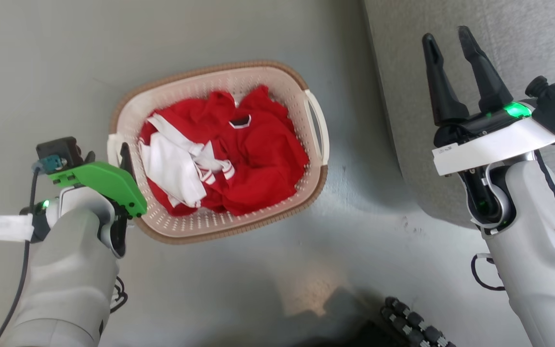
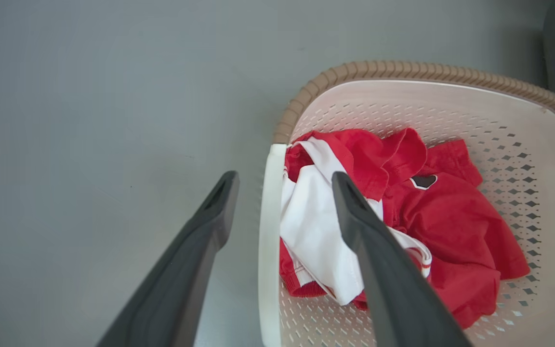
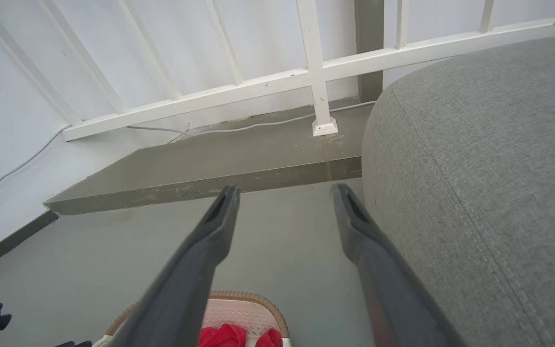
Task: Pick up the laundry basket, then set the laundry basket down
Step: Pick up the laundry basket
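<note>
Clothes point(image 1: 258, 154) lie in the laundry basket point(image 1: 210, 71) on the floor point(image 1: 41, 72), upholstered seat point(image 1: 393, 96) to its right.

Open floor point(image 1: 41, 72) is recorded left of and beyond the laundry basket point(image 1: 200, 72). A floor strip is left between its right handle point(image 1: 317, 125) and the sofa point(image 1: 403, 72). The interior is taken up by clothing point(image 1: 258, 154). The left handle point(image 2: 269, 231) is straddled by the left gripper point(image 2: 284, 177), fingers parted.

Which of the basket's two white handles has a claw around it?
The handle on the robot's left: the open left gripper straddles it, one finger outside the basket, one inside. The opposite handle has nothing near it.
</note>
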